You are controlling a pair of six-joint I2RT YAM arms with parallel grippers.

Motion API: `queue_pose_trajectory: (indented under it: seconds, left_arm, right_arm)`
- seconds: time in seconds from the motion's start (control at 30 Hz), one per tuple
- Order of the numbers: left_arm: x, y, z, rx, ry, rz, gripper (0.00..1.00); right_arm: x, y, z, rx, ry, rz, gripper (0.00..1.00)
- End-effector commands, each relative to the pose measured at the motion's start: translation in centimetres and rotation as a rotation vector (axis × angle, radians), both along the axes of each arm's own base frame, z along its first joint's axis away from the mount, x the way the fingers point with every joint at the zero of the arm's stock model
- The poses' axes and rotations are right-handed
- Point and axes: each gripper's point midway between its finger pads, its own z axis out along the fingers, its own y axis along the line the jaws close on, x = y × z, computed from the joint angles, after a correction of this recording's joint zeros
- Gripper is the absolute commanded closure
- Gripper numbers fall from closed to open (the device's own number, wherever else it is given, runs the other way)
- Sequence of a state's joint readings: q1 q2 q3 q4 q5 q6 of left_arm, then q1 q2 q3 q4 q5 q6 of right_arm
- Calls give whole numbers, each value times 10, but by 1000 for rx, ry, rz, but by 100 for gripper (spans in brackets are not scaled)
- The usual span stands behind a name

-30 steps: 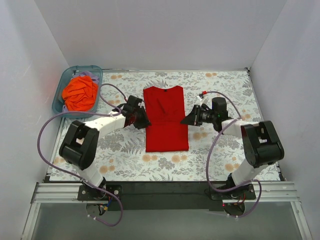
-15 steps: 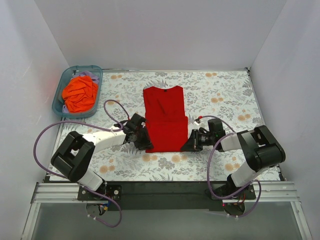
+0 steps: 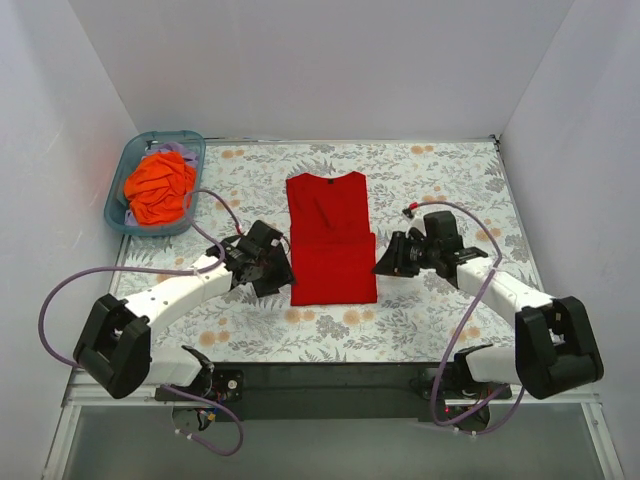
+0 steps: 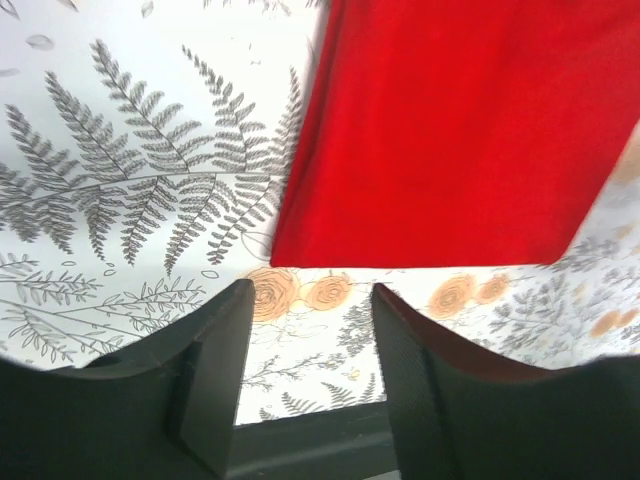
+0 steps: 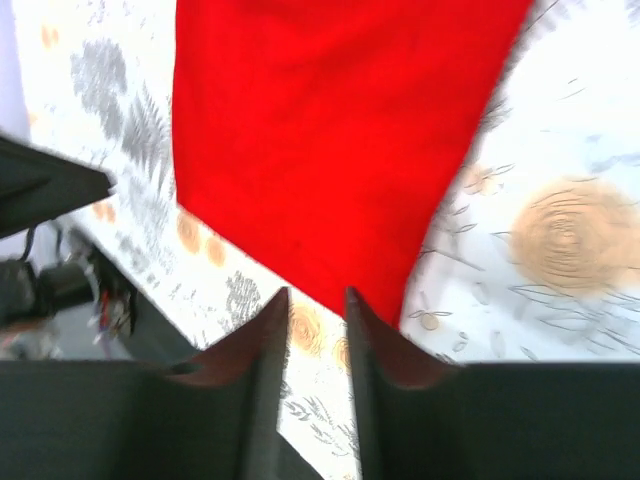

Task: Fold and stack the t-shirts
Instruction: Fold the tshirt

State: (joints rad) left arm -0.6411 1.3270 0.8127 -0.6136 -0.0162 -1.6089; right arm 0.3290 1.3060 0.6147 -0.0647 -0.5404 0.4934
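Top external view takes in the whole floral table [image 3: 440, 180]: a red t-shirt [image 3: 332, 240] lies flat near its middle, collar toward the far wall, with its lower part doubled up over itself so that a fold line crosses the cloth. An orange t-shirt [image 3: 160, 187] sits crumpled in a teal bin [image 3: 150, 228] at the far left corner, well apart from both arms. From above, the left gripper [image 3: 280, 272] is just beside the red shirt's left edge, near its near corner, and the right gripper [image 3: 385, 262] is just beside the right edge, but how the jaws stand cannot be read from this height. The wrist cameras supply that. On the left wrist, the two dark fingers [image 4: 215, 360] stand clearly apart with only the printed table surface between them; the shirt's near left corner lies just past the fingertips and slightly to their right, not between them. On the right wrist, which is somewhat blurred, the fingers [image 5: 265, 370] are parted by a narrow gap that holds nothing; a corner of the red cloth lies just beyond the tips, almost in line with the gap, and whether it touches them cannot be told. Neither gripper has hold of any cloth.
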Motion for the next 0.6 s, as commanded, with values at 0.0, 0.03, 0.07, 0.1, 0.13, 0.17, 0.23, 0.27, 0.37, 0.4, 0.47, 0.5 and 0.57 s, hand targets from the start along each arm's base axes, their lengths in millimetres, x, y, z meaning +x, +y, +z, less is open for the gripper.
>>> queue_pose_trajectory:
  seconds: [0.0, 0.03, 0.07, 0.1, 0.13, 0.17, 0.23, 0.27, 0.37, 0.4, 0.47, 0.5, 0.57]
  left_arm:
    - [15, 10, 28, 65, -76, 30, 47]
    - [15, 9, 27, 77, -70, 21, 43]
    - [16, 8, 27, 85, -70, 14, 35]
    - [19, 5, 30, 96, -79, -2, 32]
    - [19, 5, 23, 122, -53, -13, 29]
    - [19, 3, 19, 139, -39, -23, 26]
    - [17, 1, 13, 180, -17, -45, 26]
    - [16, 2, 3, 211, 12, -53, 26]
    - [13, -1, -9, 258, 34, -72, 28]
    - [11, -3, -12, 266, 39, -82, 31]
    - [12, -5, -15, 277, 43, -84, 34]
    - [11, -6, -20, 288, 51, -91, 37]
    - [11, -7, -24, 296, 56, -95, 41]
  right_arm:
    - [4, -31, 1, -228, -1, -78, 60]
    - [4, -31, 2, -259, -5, -79, 58]
    - [9, -36, 3, -306, -17, -100, 57]
    - [5, -39, 0, -341, 11, -98, 55]
    - [6, -33, 4, -353, -4, -86, 55]
    - [5, -33, 2, -374, -1, -91, 55]
    - [-2, -26, -4, -385, 27, -73, 54]
    - [-5, -25, -8, -395, 38, -68, 54]
    - [-14, -21, -20, -434, 68, -47, 54]
    - [-15, -20, -22, -441, 76, -45, 54]
    - [-17, -17, -26, -458, 77, -34, 54]
    - [-18, -14, -26, -462, 74, -24, 54]
    - [-19, -12, -29, -471, 77, -16, 54]
